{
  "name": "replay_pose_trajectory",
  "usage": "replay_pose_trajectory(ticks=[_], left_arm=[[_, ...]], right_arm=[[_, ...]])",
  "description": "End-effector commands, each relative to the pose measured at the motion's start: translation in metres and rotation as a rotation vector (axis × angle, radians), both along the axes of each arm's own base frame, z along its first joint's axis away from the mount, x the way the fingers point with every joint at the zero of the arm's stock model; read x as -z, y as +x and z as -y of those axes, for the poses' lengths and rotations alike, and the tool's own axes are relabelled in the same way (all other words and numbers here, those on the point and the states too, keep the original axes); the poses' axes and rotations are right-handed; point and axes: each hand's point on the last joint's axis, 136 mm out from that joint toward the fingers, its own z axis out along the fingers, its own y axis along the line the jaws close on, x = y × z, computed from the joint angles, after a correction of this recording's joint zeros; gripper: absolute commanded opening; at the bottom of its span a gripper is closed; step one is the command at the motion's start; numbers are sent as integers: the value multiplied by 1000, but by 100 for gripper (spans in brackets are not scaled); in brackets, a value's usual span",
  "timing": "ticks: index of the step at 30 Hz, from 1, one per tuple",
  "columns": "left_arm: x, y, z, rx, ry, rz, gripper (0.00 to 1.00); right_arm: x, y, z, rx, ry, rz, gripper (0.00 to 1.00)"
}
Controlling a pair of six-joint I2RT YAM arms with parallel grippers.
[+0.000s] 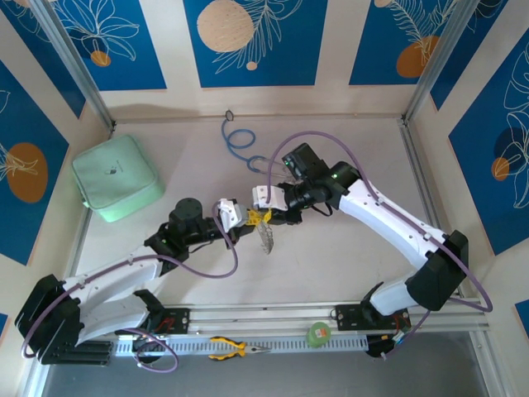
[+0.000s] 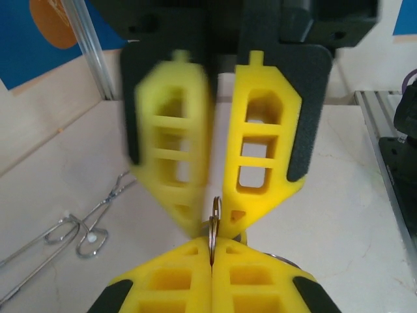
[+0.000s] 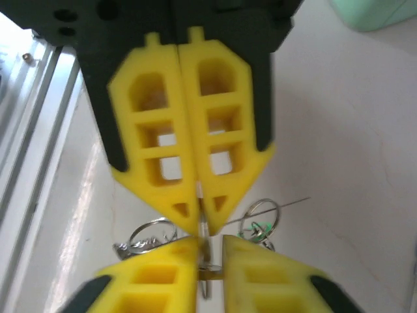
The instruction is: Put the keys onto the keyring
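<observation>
Left hand (image 2: 212, 248) clenched on keyring (image 2: 215, 214) edge, right hand (image 3: 210, 244) nearly closed, its hold unclear

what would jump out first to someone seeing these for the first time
The bright yellow fingers of the left end effector and right end effector stand tip to tip above mid-table. The silvery keyring is at their tips, and the left is pinched shut on one of its thin rings. Next come the mint green pouch at the far left and the coiled blue tube at the back.
</observation>
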Motion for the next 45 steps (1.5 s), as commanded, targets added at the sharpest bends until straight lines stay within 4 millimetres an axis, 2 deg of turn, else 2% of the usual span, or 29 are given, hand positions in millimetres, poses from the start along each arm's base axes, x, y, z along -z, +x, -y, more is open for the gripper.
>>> replay_pose_trajectory(ticks=[1,4,9,17,27,32,38,45], left_arm=[[-27,-7,4,38,-103,62,0],[-32,-9,5,49,-158,62,0],[-36,-8,6,55,-204,62,0],[-36,-9,5,55,-202,63,0],[-37,-10,5,59,-208,66,0],[-37,-10,5,60,-208,68,0],[-37,-10,5,59,-208,70,0],[-51,-13,5,75,-247,83,0]], right_arm=[[-44,-5,0,6,259,-51,29],[-46,-7,8,24,321,-122,33],[-37,-11,11,32,306,-181,34],[-26,-14,16,45,264,-210,29],[-18,-10,16,57,227,-211,29],[-18,-10,16,51,222,-213,23],[-21,-11,19,56,220,-212,5],[-14,-9,20,71,196,-236,0]])
